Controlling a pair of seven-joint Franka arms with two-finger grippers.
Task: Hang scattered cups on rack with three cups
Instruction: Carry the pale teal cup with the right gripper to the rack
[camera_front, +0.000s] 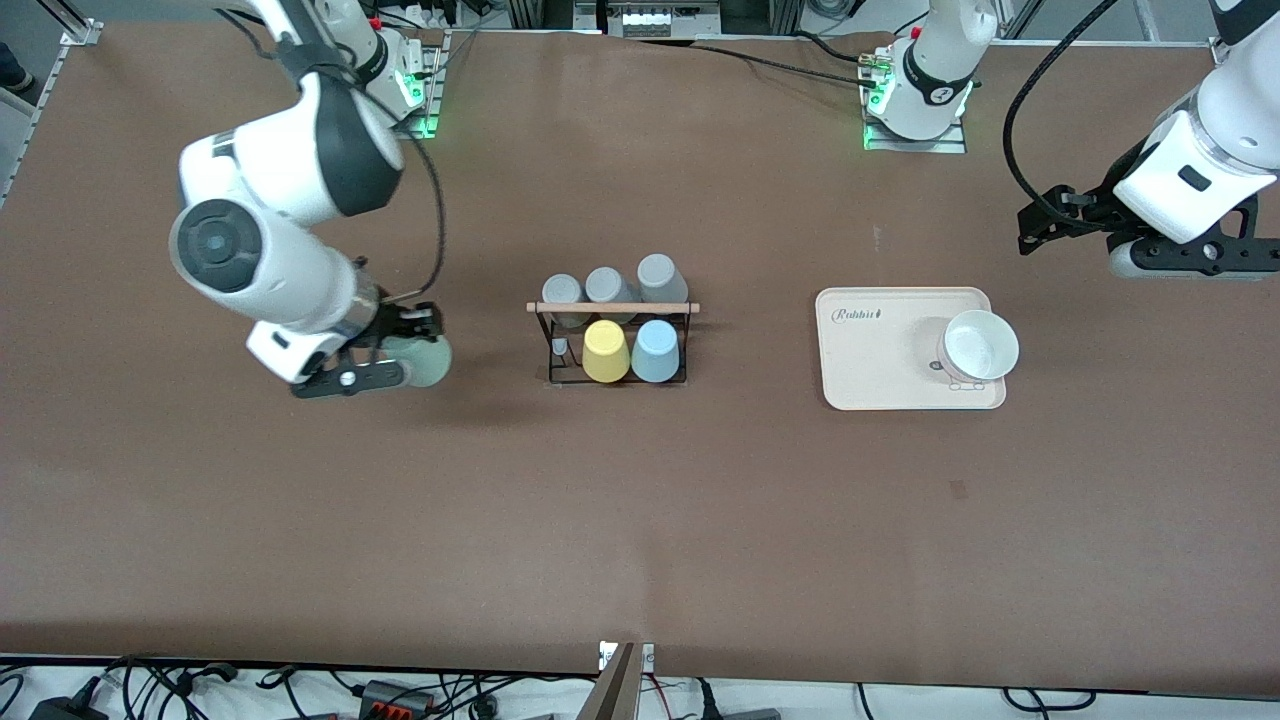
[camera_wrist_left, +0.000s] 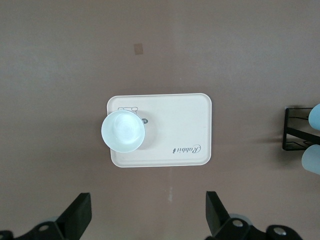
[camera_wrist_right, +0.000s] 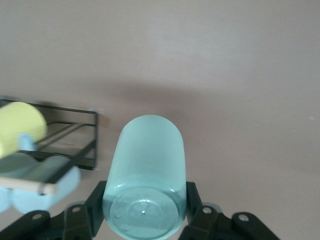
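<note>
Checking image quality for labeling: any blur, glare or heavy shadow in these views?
Front view: even light, soft shadow under the right gripper and its mint-green cup. Right wrist view: rack soft at the edge. Left wrist view: mild sheen inside the white bowl.

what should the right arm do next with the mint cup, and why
Probably carry it toward the rack. The right gripper is shut on the mint cup, beside the rack at the right arm's end, and one near-row peg looks free beside the yellow cup.

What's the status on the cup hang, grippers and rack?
Right gripper shut on mint cup, beside the rack. Left gripper open, waiting above tray. Blue cup already hung. Path unobstructed.
</note>
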